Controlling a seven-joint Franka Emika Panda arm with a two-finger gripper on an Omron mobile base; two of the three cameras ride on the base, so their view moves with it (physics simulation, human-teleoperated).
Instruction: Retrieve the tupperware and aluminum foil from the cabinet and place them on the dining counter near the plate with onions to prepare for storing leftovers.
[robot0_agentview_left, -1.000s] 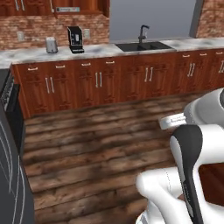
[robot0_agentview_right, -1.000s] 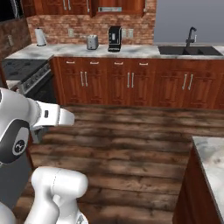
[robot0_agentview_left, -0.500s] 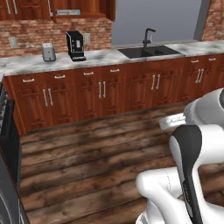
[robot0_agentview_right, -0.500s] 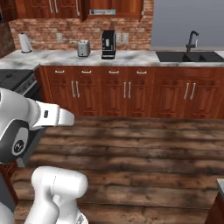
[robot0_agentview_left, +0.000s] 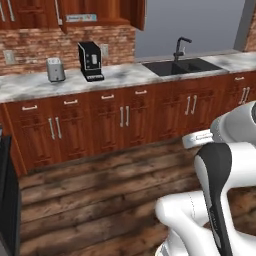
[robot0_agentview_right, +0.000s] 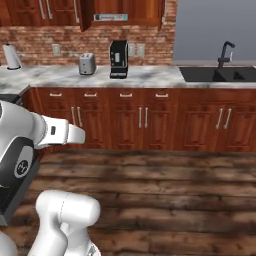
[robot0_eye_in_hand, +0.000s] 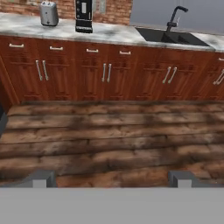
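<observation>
Shift: base moves forward; worktop scene grows larger since earlier frames.
Gripper (robot0_eye_in_hand: 112, 179): spread wide, empty, bottom of hand view.
Cabinet (robot0_agentview_right: 130, 10): top centre, above coffee machine (robot0_agentview_right: 118, 59).
Toaster (robot0_agentview_right: 87, 63): left of machine.

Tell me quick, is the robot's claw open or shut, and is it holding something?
Gripper: open, its two finger tips standing far apart at the bottom of the hand view, with nothing between them but wood floor.
</observation>
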